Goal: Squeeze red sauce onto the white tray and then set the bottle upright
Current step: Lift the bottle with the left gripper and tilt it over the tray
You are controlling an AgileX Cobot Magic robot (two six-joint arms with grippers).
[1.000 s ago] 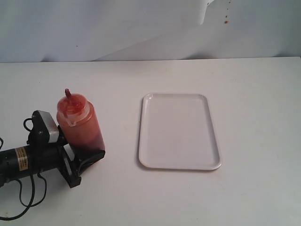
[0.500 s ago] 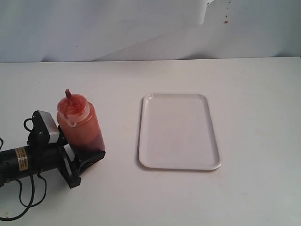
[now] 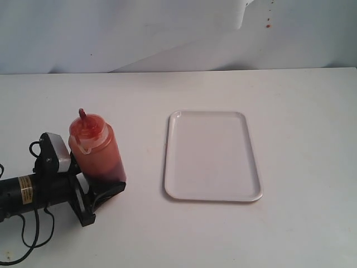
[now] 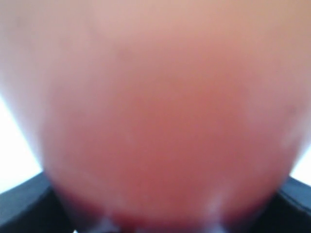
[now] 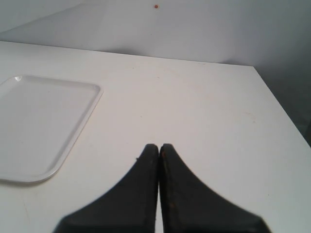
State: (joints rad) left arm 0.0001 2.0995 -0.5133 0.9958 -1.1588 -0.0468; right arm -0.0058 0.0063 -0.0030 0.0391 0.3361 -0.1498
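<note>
Though blurred in wrist view, logged left pincer [image 3: 99, 177] clenched round squeeze bottle [image 3: 93, 148] low down, nozzle up, leaning slightly, red sauce [image 3: 105, 163] inside. Found white tray [image 3: 213, 159] well apart, ahead of it. Noted right pincer [image 5: 159, 148] pressed closed, empty.

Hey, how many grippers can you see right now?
2. The left gripper is at the left of the table in the exterior view, closed around the bottle. The right gripper shows only in its wrist view, shut, above the table beside the tray.
</note>
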